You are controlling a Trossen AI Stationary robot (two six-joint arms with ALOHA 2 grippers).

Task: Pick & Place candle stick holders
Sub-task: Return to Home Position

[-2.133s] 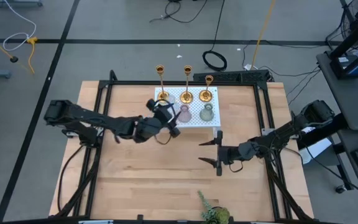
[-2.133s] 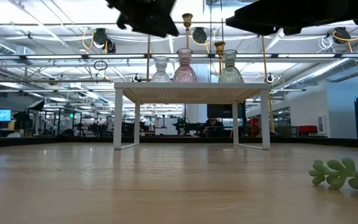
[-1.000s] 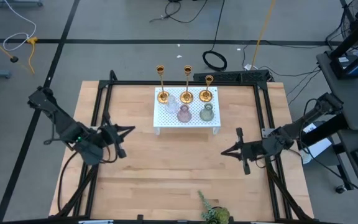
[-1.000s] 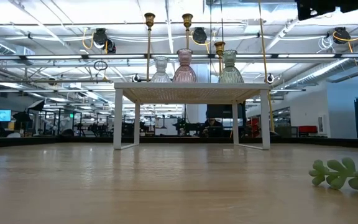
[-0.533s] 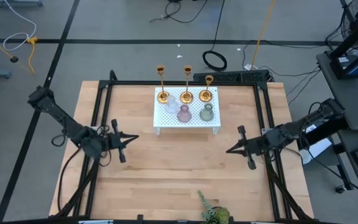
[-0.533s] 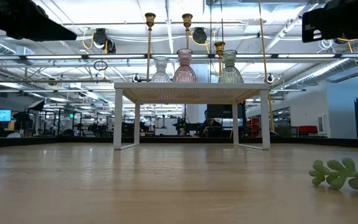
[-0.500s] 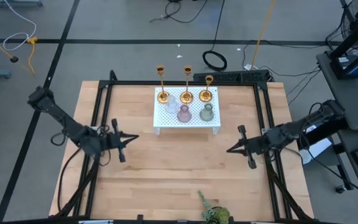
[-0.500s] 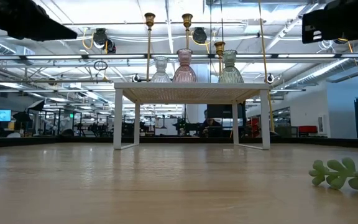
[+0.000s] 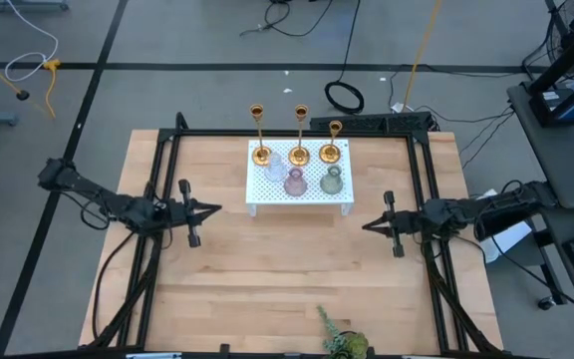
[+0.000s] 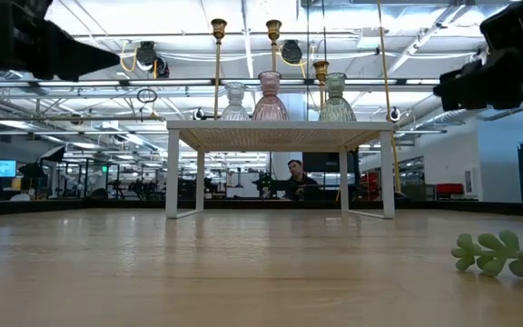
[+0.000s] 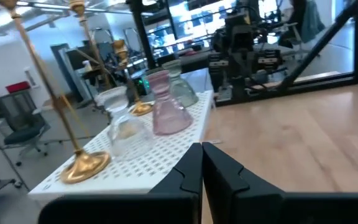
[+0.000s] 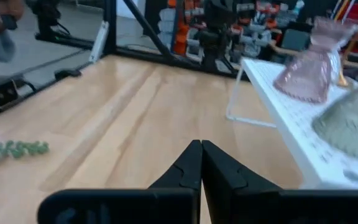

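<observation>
Three gold candlesticks (image 9: pixel 260 154) (image 9: pixel 299 155) (image 9: pixel 329 154) stand upright on their round bases along the far side of the white perforated stand (image 9: pixel 297 196). In front of them, three squat glass holders stand on their bottoms on the stand: clear (image 9: pixel 275 169), pink (image 9: pixel 295 182) and green (image 9: pixel 332 180). My left gripper (image 9: pixel 216 209) is shut and empty, left of the stand and pointing toward it. My right gripper (image 9: pixel 365 225) is shut and empty, right of the stand and a little nearer. The left wrist view shows the left candlestick (image 11: pixel 82 165), the clear holder (image 11: pixel 126 128) and the pink holder (image 11: pixel 166 109).
A green leafy sprig (image 9: pixel 339 339) lies at the table's near edge, right of centre. The stand stands on thin legs (image 10: pixel 173 173) with open room under it. Black frame rails (image 9: pixel 157 249) run along the table's sides. A person (image 10: pixel 296 171) shows in the room beyond the table.
Both arms have drawn back toward their own side edges of the table and come lower. The left gripper has settled left of the stand; the right gripper has gone a little toward the far edge. The candlesticks and glass holders have stayed on the stand.
</observation>
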